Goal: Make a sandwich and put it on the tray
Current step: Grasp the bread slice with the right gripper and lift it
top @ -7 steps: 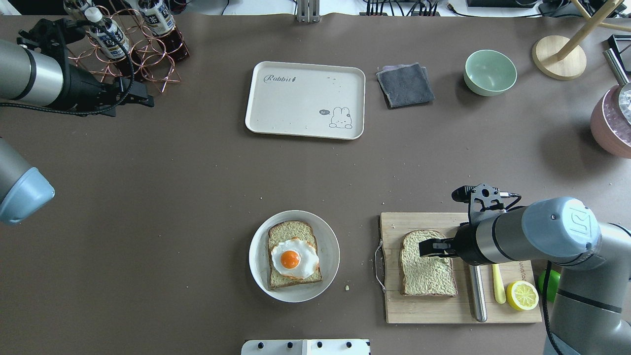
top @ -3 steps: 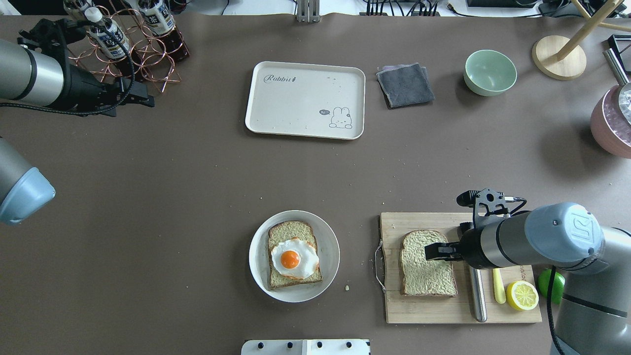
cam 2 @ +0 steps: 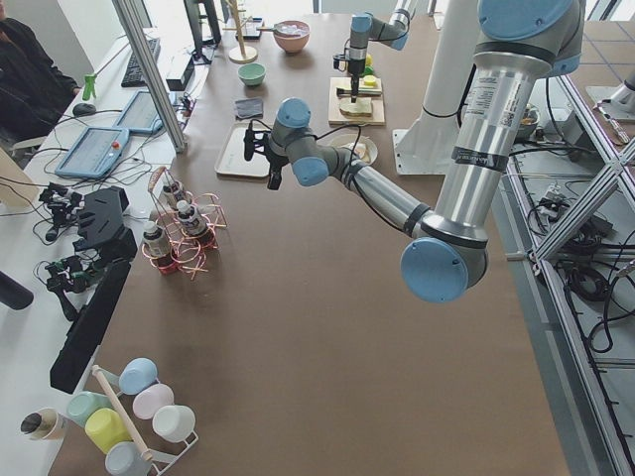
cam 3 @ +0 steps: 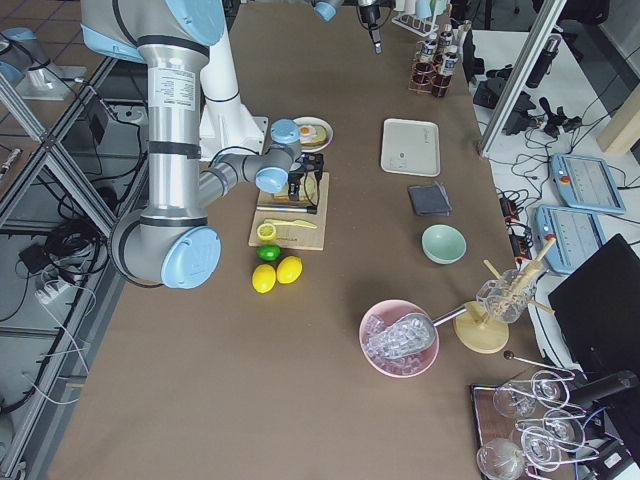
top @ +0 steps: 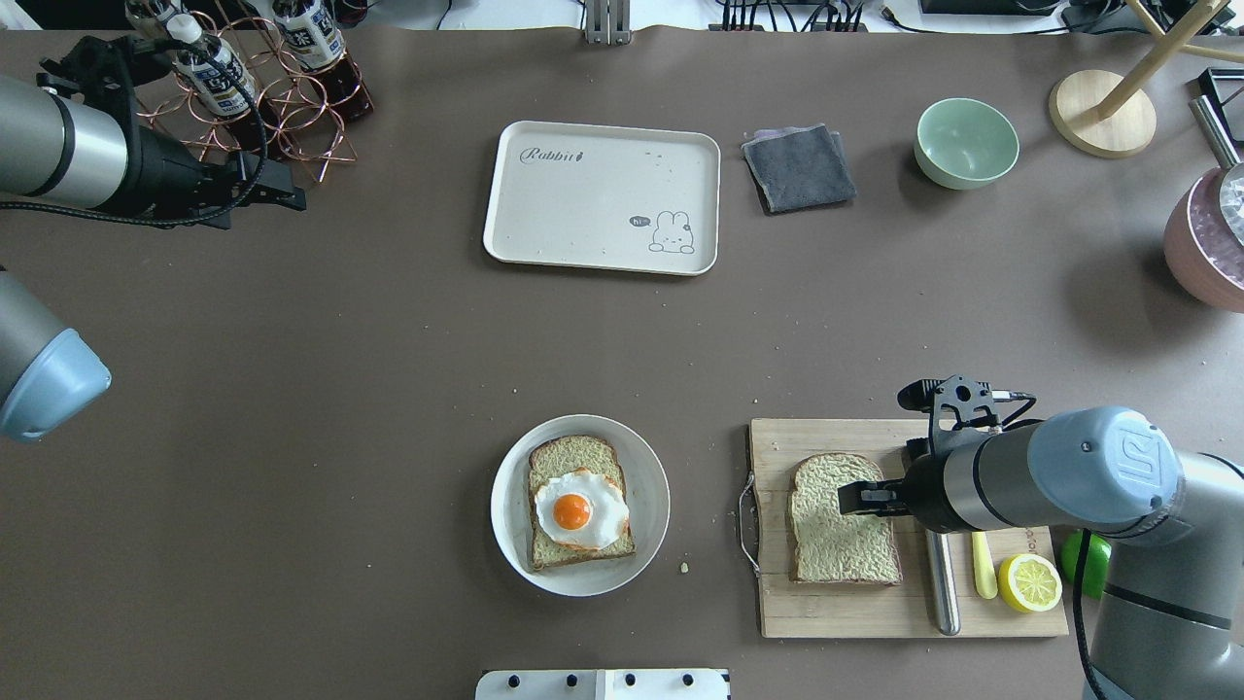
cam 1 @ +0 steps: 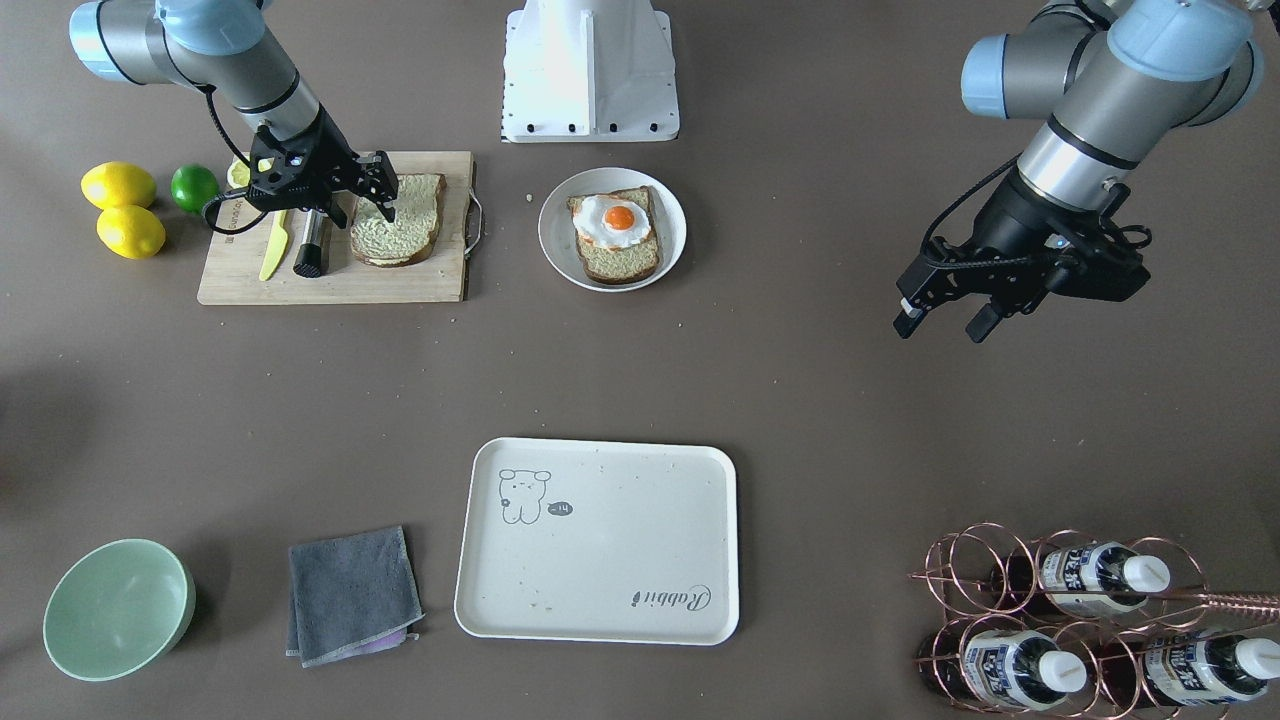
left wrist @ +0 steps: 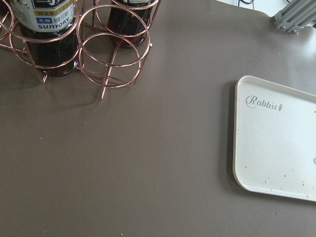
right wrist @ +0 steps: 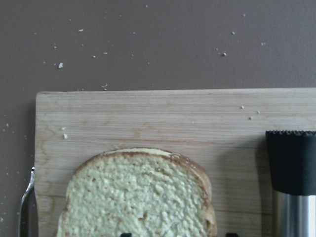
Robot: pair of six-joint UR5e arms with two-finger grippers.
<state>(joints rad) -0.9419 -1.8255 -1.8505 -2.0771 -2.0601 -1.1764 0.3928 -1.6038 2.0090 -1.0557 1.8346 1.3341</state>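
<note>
One bread slice lies flat on the wooden cutting board. My right gripper hovers over the slice's right part, jaws open; in the right wrist view the slice lies just ahead of the fingertips. The other bread slice with the fried egg on top sits on the round white plate. The cream tray lies at the far middle with nothing on it. My left gripper is open and empty at the far left, next to the bottle rack.
A copper rack with bottles stands at the far left. A grey cloth and a green bowl lie right of the tray. A steel rod, a yellow knife and a lemon half lie on the board.
My right gripper has shifted slightly to the right over the bread slice on the board. The left arm has barely moved.
</note>
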